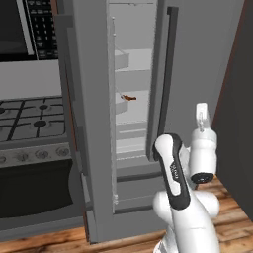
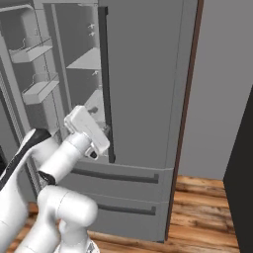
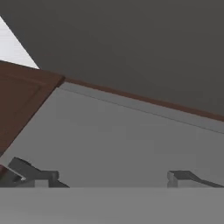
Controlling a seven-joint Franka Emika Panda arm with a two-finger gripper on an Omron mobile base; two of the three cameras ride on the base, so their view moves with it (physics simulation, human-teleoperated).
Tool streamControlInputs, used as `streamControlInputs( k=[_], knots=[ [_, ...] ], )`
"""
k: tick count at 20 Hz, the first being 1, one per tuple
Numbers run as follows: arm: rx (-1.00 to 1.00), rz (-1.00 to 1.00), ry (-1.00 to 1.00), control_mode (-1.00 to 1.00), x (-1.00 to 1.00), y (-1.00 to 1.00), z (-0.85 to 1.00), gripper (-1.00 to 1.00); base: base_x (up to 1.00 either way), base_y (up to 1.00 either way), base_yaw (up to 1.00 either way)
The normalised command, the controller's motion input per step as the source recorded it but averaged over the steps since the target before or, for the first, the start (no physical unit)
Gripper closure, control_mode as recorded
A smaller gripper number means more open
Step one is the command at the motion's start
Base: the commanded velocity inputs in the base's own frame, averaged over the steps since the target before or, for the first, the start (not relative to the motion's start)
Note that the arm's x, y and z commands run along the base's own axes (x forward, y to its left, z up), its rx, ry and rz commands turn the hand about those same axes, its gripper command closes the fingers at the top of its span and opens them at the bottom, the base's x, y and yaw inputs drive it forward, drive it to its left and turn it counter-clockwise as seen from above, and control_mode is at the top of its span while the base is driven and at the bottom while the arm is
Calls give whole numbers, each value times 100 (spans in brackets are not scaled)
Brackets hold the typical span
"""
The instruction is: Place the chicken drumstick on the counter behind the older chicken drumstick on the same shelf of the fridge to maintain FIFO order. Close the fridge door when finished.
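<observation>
A slim reddish-brown chicken drumstick [image 1: 129, 98] lies at the front of a pale shelf [image 1: 140, 104] inside the grey fridge [image 1: 197, 59]. The fridge's left door [image 1: 91, 123] stands open and its right door [image 2: 143, 84] is shut. My gripper [image 1: 201, 117] points upward in front of the shut right door, right of the opening and lower than the drumstick. Beside the door's dark handle [image 2: 105, 84] the gripper [image 2: 103, 132] holds nothing. In the hand view the gripper [image 3: 111, 177] is open, its fingertips [image 3: 35, 174] wide apart. The newer chicken drumstick and the counter are out of view.
A gas stove [image 1: 32, 118] with an oven below stands left of the fridge, under a microwave [image 1: 20, 27]. Door bins [image 2: 37, 89] line the open door. Two drawers [image 2: 118, 177] sit under the doors. A dark panel [image 1: 237, 123] rises on the right.
</observation>
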Motion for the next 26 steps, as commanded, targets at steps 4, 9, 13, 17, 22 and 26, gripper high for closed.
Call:
streamControlInputs(
  k=[4,9,13,17,22,26],
  knots=[
    [-28,0,0,-100,-76,71,59,-100,0,0,0],
    [-29,0,0,-100,-76,74,54,-100,0,0,0],
    [-28,0,0,-100,-71,80,36,-100,0,0,0],
    [-30,0,1,-100,-64,88,5,-100,0,0,0],
    [-28,0,10,-100,-51,91,0,-100,0,0,0],
    [-21,0,19,-100,-10,59,-19,-100,0,0,0]
  ],
)
